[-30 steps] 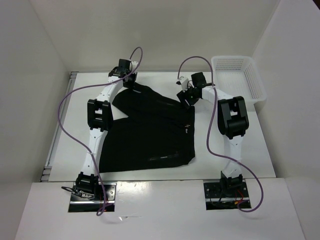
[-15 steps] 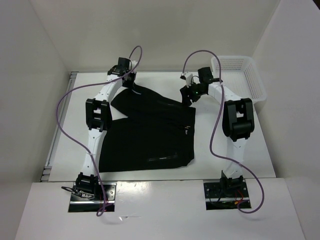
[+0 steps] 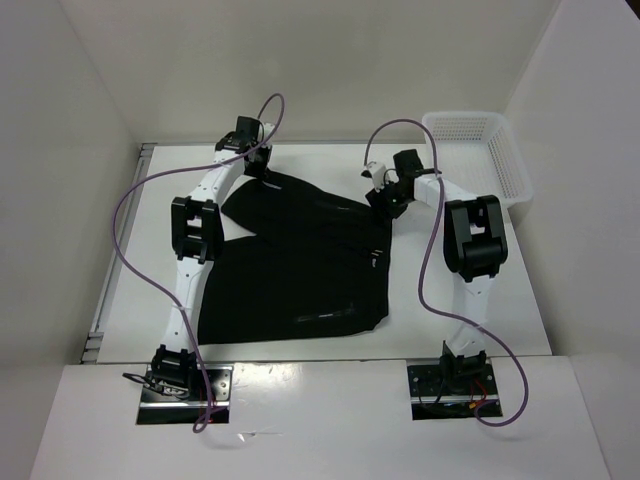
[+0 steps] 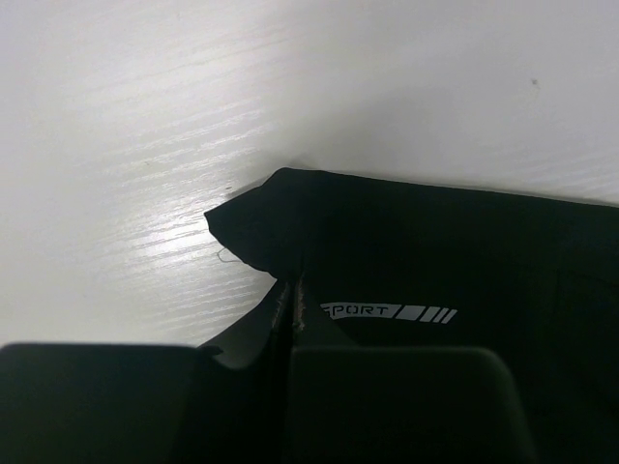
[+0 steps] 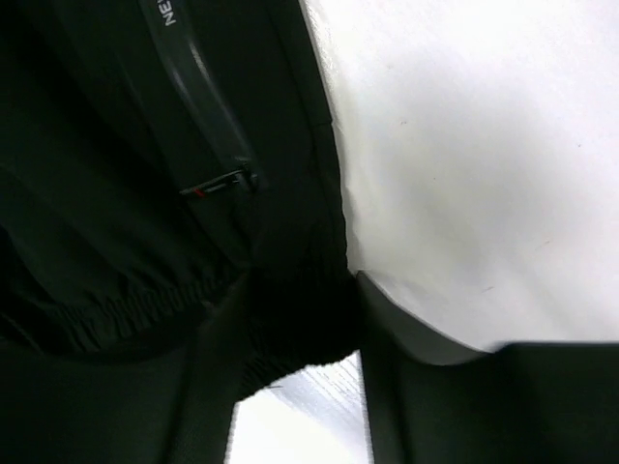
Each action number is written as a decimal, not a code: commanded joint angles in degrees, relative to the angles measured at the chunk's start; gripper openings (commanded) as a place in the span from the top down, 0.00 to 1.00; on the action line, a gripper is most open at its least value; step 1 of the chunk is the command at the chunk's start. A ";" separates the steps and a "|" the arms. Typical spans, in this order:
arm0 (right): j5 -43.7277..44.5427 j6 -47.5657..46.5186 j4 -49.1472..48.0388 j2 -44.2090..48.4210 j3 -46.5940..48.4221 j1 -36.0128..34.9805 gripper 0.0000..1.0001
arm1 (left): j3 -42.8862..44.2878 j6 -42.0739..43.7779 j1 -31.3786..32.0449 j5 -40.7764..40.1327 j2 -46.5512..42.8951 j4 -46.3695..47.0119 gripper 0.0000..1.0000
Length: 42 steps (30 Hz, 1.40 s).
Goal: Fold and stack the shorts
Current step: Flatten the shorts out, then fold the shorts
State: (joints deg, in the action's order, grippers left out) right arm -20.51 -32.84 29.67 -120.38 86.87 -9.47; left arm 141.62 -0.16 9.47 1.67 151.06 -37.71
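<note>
The black shorts (image 3: 300, 260) lie spread flat in the middle of the table. My left gripper (image 3: 262, 172) is at their far left corner. In the left wrist view the left gripper (image 4: 290, 290) is shut on the fabric edge, beside a pale "SPORT" print (image 4: 387, 312). My right gripper (image 3: 386, 200) is at the far right corner. In the right wrist view the right gripper (image 5: 300, 280) has its jaws apart, with the gathered waistband (image 5: 290, 319) between the fingers (image 5: 416, 387). I cannot see it squeezing the cloth.
A white mesh basket (image 3: 480, 160) stands at the far right of the table, just behind the right arm. Purple cables loop above both arms. White walls close in the table on the left, back and right.
My right gripper rose off the shorts, shifted right, and came down at the far right waistband corner. The left gripper and the shorts have hardly moved.
</note>
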 commanded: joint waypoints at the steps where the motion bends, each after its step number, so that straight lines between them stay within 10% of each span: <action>1: 5.12 -2.58 -2.42 -0.91 -1.78 0.33 0.54 | -0.56 0.16 0.19 -0.71 -3.58 0.36 1.00; 9: 7.33 -3.11 -3.13 -0.30 0.13 -1.25 1.00 | 1.64 0.16 0.19 -1.23 -4.11 0.36 1.00; 20: 16.12 -8.29 -5.76 13.91 2.87 -5.90 1.00 | -5.90 0.16 -2.88 3.16 -25.18 -0.25 1.00; 28: 16.65 -17.60 -0.50 26.59 -10.39 -13.72 1.00 | -49.62 0.16 -3.58 4.39 -53.92 -1.30 1.00; 42: 20.42 -26.66 2.15 39.87 -32.02 -20.94 1.00 | -79.40 0.16 -1.92 4.75 -77.67 -11.32 1.00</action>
State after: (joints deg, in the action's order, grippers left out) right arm -2.52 -57.12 31.20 -84.71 55.48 -30.13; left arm 62.22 -0.23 7.60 6.76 77.69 -45.95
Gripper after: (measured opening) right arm 0.056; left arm 0.008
